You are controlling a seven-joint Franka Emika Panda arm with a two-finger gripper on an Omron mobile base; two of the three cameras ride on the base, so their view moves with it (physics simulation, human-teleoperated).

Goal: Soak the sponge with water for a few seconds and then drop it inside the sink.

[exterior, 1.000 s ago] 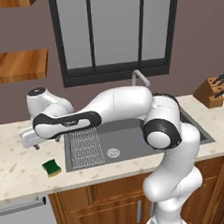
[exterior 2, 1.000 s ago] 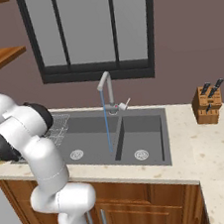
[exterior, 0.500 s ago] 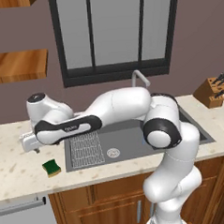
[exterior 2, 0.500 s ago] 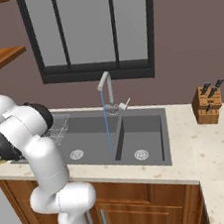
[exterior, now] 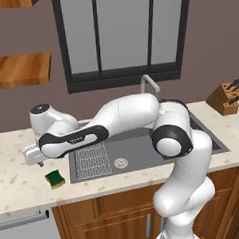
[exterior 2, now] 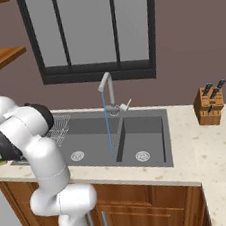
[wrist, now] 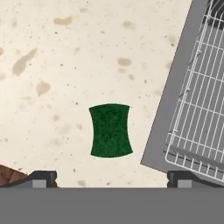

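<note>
The sponge (wrist: 110, 130), dark green on top, lies flat on the speckled counter just left of the sink (wrist: 168, 109); it also shows near the counter's front edge (exterior: 55, 179). My gripper (wrist: 113, 179) hangs above it, open, with its fingertips (wrist: 41, 178) wide to either side and nothing between them. In the left base view the gripper (exterior: 35, 157) hovers a little above and to the left of the sponge. A thin stream of water (exterior 2: 107, 126) runs from the grey faucet (exterior 2: 106, 85) into the sink (exterior 2: 146, 116).
A wire rack (exterior: 92, 160) sits in the left basin beside the sponge, its edge close to my right fingertip (wrist: 197, 100). A knife block (exterior 2: 208, 105) stands on the counter at the far right. Wooden shelves (exterior: 18, 70) hang on the wall to the left.
The hand has eased slightly down and right over the sponge. The jaws have stayed open and the sponge has not moved.
</note>
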